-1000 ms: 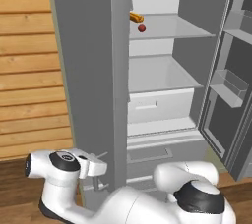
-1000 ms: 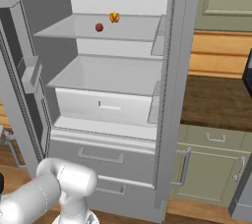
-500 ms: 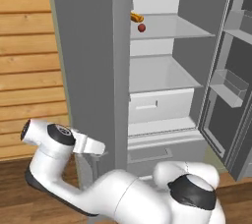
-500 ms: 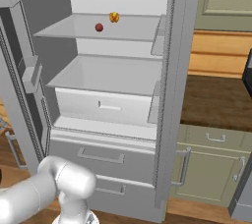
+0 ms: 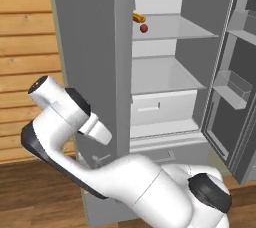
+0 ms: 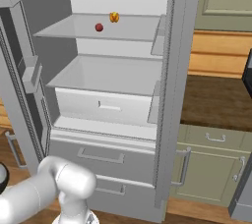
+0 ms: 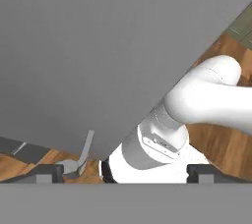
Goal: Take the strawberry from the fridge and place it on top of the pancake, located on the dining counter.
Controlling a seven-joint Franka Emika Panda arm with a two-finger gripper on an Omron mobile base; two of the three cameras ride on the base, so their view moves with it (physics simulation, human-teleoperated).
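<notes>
The fridge (image 5: pixel 90 47) stands open, showing its white inside and glass shelves. On the upper shelf lies the small dark red strawberry (image 5: pixel 144 28) (image 6: pixel 99 27), just in front of an orange-yellow hotdog-like food (image 5: pixel 138 17) (image 6: pixel 114 17). My arm (image 5: pixel 60 107) is folded low at the left, in front of a grey door panel, far below the strawberry. In the hand view my gripper (image 7: pixel 128 173) is open with nothing between its fingertips (image 7: pixel 49 173), facing the flat grey door. The pancake and the dining counter are out of view.
Below the shelf are a white crisper drawer (image 5: pixel 160 107) (image 6: pixel 106 106) and grey lower drawers (image 6: pixel 101 156). An open door with bins (image 5: pixel 235 82) stands at the right. A brown-topped cabinet run (image 6: pixel 216 105) adjoins the fridge. A wood-plank wall (image 5: pixel 25 47) is at the left.
My arm has lifted and unfolded: its elbow rose from near the floor to mid-height beside the grey door. The gripper stays open. Fridge and food have not moved.
</notes>
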